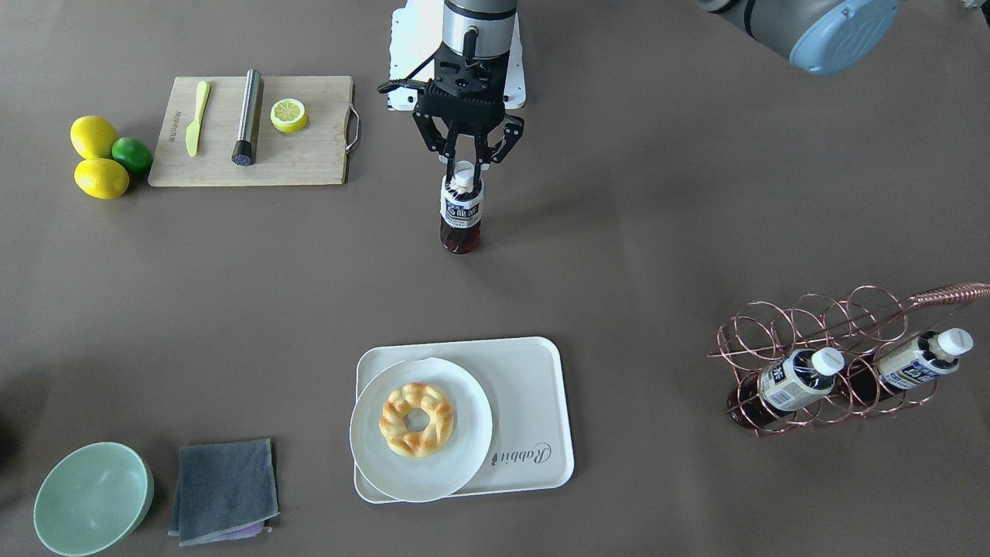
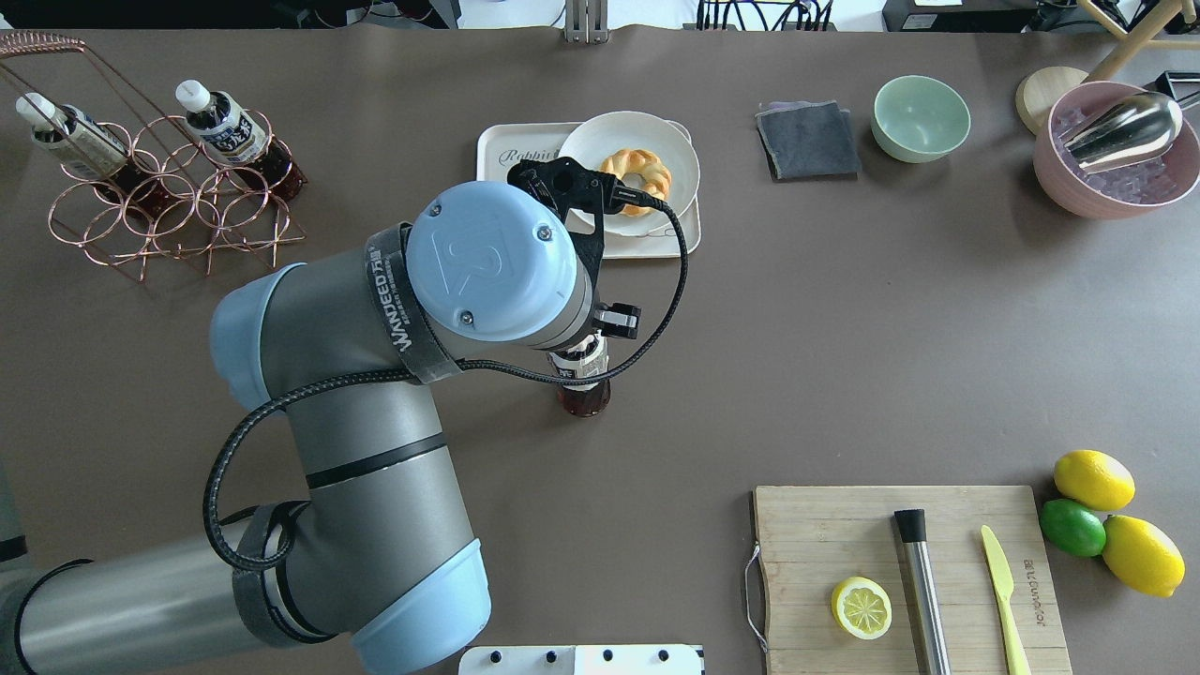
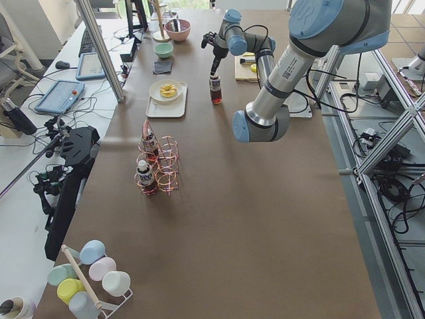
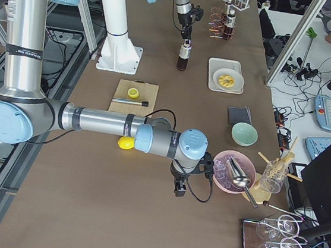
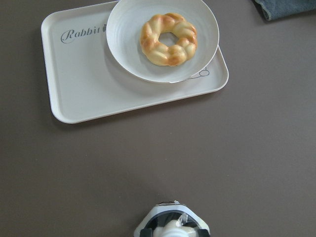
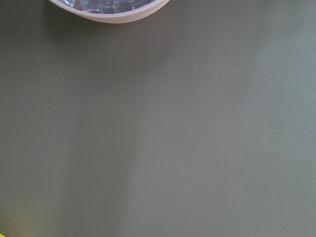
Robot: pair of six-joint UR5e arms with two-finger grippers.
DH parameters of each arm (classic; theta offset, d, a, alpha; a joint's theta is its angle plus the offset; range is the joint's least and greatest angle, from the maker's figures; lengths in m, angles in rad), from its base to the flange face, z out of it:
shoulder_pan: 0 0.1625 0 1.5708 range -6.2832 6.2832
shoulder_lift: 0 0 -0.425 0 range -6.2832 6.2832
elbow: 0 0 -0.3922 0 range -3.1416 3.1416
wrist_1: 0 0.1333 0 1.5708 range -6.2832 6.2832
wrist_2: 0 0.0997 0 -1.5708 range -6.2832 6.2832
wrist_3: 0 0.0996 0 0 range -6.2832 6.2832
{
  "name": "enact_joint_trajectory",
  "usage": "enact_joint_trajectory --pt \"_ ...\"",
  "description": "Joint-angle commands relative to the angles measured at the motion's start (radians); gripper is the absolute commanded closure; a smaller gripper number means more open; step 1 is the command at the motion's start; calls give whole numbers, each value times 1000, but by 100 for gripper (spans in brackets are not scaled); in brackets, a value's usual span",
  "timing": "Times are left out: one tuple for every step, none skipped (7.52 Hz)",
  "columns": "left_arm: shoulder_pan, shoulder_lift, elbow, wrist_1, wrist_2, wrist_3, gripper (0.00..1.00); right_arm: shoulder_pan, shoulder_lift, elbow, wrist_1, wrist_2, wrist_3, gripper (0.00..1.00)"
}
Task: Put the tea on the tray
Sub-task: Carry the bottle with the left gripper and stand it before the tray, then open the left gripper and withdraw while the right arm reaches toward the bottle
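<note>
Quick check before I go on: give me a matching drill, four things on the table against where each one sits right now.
Things:
1. tea bottle
2. doughnut
3. lemon half
4. grey cloth

Places:
A. beside the green bowl
B. on the round plate
C. upright, held at its cap by the left gripper, well short of the tray
D. on the wooden cutting board

Pairs: 1-C, 2-B, 3-D, 4-A.
</note>
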Motion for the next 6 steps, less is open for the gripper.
enact_joint_trajectory --pt "21 1 1 -7 41 0 31 -9 18 2 1 -1 0 0" --pt "21 0 -2 -7 41 0 25 -9 35 17 0 2 12 0" --pt "18 0 -21 -5 40 4 18 -31 67 59 0 49 94 0" --pt "1 0 -47 -2 30 10 17 -95 100 127 0 81 268 0" --pt "-43 3 -81 4 9 13 13 -161 140 200 0 74 457 0" --pt "-128 64 -113 1 -99 63 12 -226 188 253 1 69 623 0"
